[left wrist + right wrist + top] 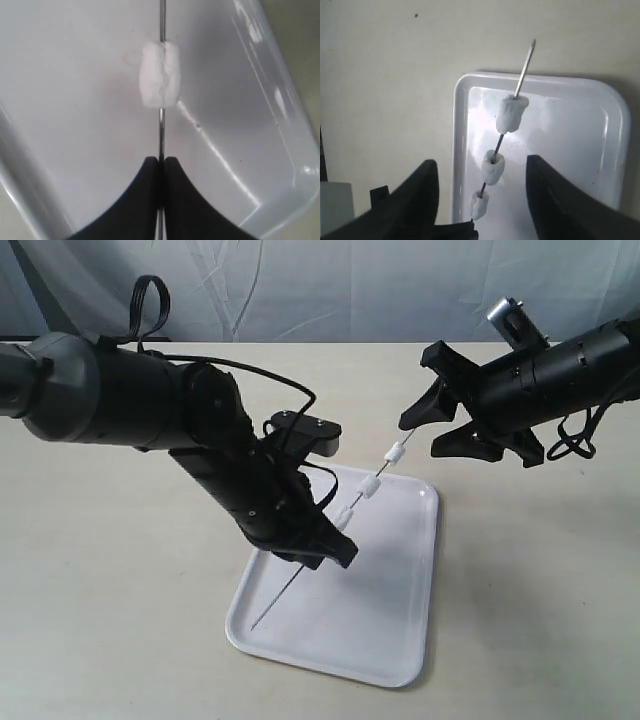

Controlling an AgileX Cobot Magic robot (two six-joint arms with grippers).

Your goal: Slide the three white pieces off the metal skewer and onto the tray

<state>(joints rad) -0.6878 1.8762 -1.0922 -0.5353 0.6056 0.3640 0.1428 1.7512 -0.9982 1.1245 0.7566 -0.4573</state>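
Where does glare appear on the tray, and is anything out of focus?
Left wrist view: bright streaks on the tray rim, the white piece slightly soft. Right wrist view: a washed-out patch on the tray floor. Exterior view: even light, no strong glare.

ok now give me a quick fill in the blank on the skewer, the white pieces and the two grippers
1. The left gripper is shut on the metal skewer, while the right gripper stands ____.
2. ____ white pieces are threaded on the skewer.
3. The tray below the skewer has ____ of the pieces lying on it.

Missing words: open; three; none
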